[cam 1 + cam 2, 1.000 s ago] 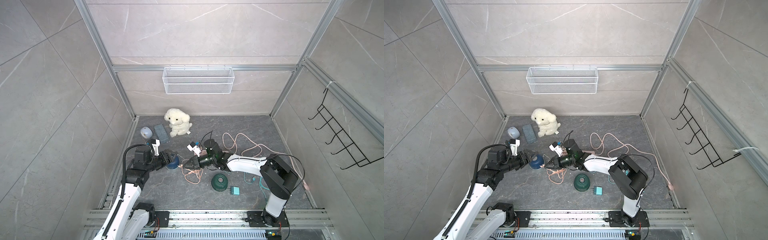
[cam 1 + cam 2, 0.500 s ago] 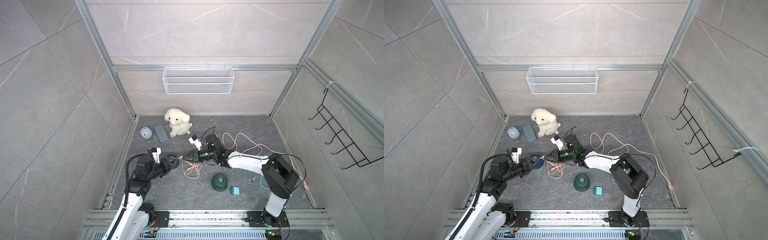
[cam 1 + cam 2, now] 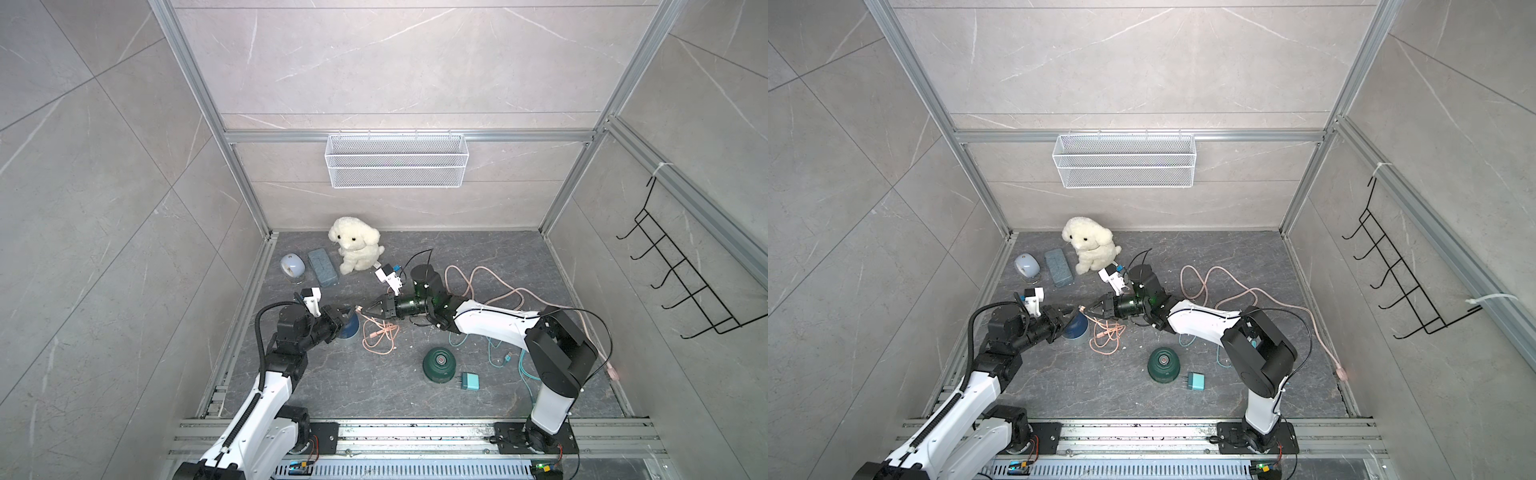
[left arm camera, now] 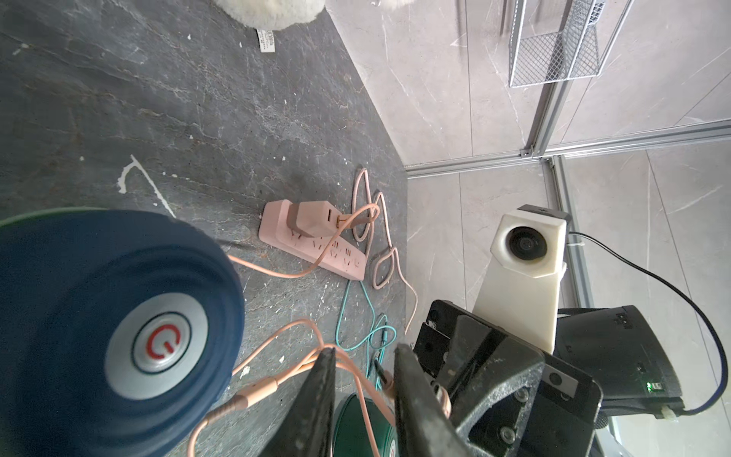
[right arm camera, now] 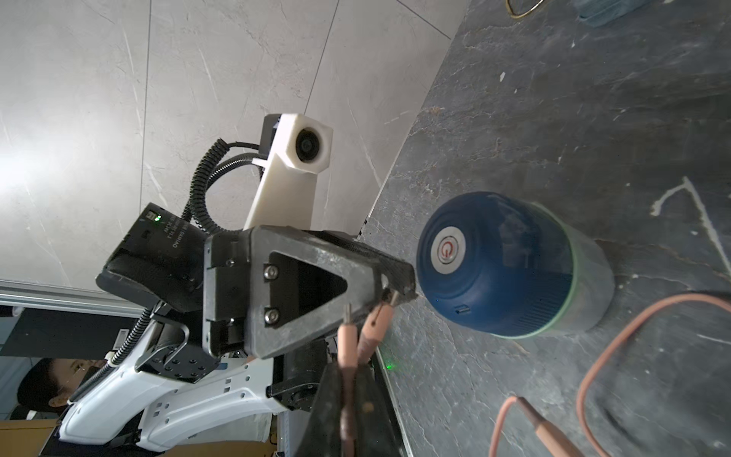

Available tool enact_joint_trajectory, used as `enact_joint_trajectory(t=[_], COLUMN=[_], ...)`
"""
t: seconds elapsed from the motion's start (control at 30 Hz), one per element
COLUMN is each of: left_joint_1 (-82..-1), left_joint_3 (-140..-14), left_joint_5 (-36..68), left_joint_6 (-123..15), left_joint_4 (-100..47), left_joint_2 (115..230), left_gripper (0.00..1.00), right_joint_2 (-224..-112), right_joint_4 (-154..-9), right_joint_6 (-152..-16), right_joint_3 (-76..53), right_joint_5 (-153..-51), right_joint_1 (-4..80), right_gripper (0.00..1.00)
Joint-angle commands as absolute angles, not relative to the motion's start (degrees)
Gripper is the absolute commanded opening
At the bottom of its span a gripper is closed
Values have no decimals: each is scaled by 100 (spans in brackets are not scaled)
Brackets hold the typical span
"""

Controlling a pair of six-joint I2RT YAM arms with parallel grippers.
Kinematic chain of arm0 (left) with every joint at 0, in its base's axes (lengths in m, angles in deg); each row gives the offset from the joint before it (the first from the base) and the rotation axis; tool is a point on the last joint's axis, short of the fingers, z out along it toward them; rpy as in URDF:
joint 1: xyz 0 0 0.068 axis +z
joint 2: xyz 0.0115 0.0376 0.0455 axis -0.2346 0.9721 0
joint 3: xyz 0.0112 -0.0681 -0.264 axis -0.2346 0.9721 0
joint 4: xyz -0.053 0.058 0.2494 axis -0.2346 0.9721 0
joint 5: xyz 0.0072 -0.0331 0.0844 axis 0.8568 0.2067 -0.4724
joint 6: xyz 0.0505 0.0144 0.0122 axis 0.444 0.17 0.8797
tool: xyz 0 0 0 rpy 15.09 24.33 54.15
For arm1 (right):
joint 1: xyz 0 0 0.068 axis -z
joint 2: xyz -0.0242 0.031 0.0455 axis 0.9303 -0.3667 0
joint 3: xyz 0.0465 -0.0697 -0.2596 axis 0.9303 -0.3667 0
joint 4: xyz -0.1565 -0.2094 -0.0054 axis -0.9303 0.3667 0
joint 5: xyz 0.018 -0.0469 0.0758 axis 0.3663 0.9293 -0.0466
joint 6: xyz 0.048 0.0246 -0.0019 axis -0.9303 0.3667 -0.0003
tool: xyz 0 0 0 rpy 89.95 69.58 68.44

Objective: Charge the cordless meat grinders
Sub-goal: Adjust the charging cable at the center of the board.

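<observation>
The navy grinder [image 3: 348,329] [image 3: 1076,328] stands left of centre, its power button [image 4: 160,348] facing up. My left gripper [image 3: 352,309] [image 4: 364,350] hovers just over its far side, jaws open a narrow way, with the pink cable [image 4: 356,372] running through the gap. My right gripper [image 3: 365,309] [image 5: 348,370] meets it tip to tip, shut on the pink cable, whose two plug ends [image 5: 379,320] stick out against a left finger [image 5: 395,277]. The green grinder [image 3: 439,364] [image 3: 1163,365] stands alone nearer the front.
A pink power strip [image 4: 312,241] carrying a pink adapter lies beyond the grinders. A teal adapter [image 3: 470,381] and teal cable [image 3: 498,357] lie at front right. At the back left are a plush dog [image 3: 355,245], a blue case [image 3: 322,266] and a pale gadget [image 3: 292,264].
My left jaws have narrowed and now sit over the navy grinder's far side. My right gripper has carried the pink cable ends up and back to the left fingertips.
</observation>
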State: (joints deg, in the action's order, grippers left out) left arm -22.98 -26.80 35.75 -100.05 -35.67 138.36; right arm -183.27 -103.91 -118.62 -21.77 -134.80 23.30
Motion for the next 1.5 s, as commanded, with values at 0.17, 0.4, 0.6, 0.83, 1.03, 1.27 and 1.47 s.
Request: enact_joint_trajectory(t=[0.17,0.4,0.6,0.83,1.03,1.27,1.47], left_joint_1=[-2527,-2596,-2613,-2963,-3328,-3440,-3431], left_joint_3=[-2780,-2843,-3030,-3376,-3317,-3107,-4085], left_joint_5=[3944,4075,4049,4081,3704,3176,3132], left_joint_6=[-10171,-10173,-9864,-9027,-8724,-8927,-8526], left_joint_4=[-4378,-4441,-3661,-1584,432,1103,895], left_joint_2=[14133,14142,14113,13623,13046,12632,13443], left_gripper=[26,6,0,0,0,2,72], right_joint_2=[-18397,-18446,-18338,-17900,-17506,-17301,-17192], right_joint_4=[-10708,-10915,-10709,-10232,-9491,-9083,-8373], right_joint_6=[-12004,-12114,-12006,-11842,-11251,-10719,-9972], right_joint_3=[-1970,-1987,-2101,-2294,-2298,-2037,-1870], right_joint_5=[-13550,-13403,-13108,-12345,-11739,-11947,-12602], right_joint_1=[2350,2429,2545,3174,3702,3897,3487], right_gripper=[0,0,0,0,0,0,0])
